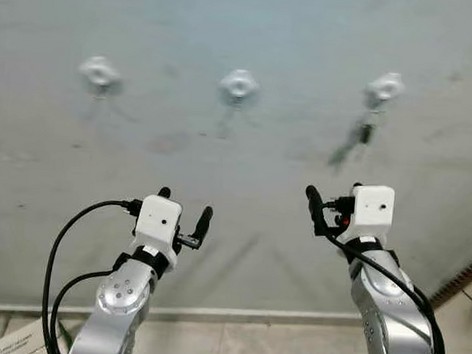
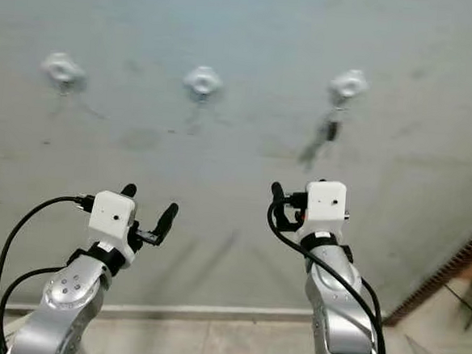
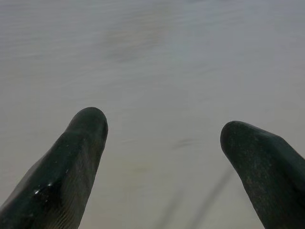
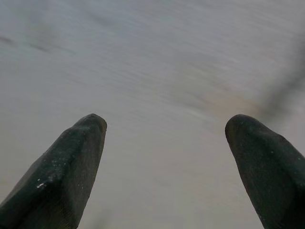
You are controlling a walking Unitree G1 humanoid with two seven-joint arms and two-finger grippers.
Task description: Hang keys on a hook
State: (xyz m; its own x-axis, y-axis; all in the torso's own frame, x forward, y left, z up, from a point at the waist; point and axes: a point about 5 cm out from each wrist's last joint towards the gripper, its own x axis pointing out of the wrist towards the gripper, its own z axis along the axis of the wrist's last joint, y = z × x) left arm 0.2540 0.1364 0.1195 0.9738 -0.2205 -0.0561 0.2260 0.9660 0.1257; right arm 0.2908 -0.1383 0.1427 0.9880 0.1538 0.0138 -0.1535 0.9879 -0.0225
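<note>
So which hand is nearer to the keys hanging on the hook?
The right hand. It is just below the keys, slightly to their left. The left hand is lower and far off to their left.

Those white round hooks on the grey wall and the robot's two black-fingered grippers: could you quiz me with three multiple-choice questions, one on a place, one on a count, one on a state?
1. Where do the small dark keys hang?
A. On the right-hand white round hook
B. On the middle hook
C. On the left-hand hook

2. How many hooks are on the grey wall?
A. Two
B. Three
C. Five

3. How are the left gripper and right gripper?
A. Both shut on keys
B. One open, one shut
C. Both open, holding nothing

Answers: 1 A, the keys dangle beneath the right-hand hook. 2 B, three hooks sit in one row. 3 C, both wrist views show fingers spread with bare wall between.
</note>
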